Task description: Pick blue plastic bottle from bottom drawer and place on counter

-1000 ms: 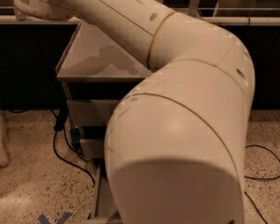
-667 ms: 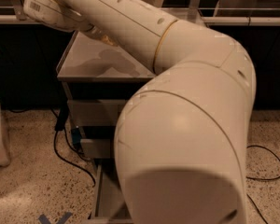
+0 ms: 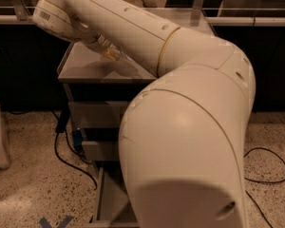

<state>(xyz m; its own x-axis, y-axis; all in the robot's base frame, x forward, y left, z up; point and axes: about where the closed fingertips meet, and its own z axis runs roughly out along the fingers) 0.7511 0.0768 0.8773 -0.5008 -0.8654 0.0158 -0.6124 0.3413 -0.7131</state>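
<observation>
My gripper [image 3: 106,50] hangs over the counter [image 3: 83,69], mostly behind my arm; its grip I cannot tell; the blue plastic bottle I cannot make out; three drawers, only the bottom drawer [image 3: 109,205] pulled out.

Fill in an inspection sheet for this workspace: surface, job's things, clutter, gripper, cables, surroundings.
Surface: grey counter, partly hidden by the arm.
Job's things: bottom drawer pulled open; blue plastic bottle cannot be made out.
Clutter: nothing seen.
Gripper: gripper above the counter, largely hidden behind the arm.
Cables: black cables on the floor, either side of the cabinet.
Surroundings: speckled floor; pale container at the picture's left edge.
</observation>
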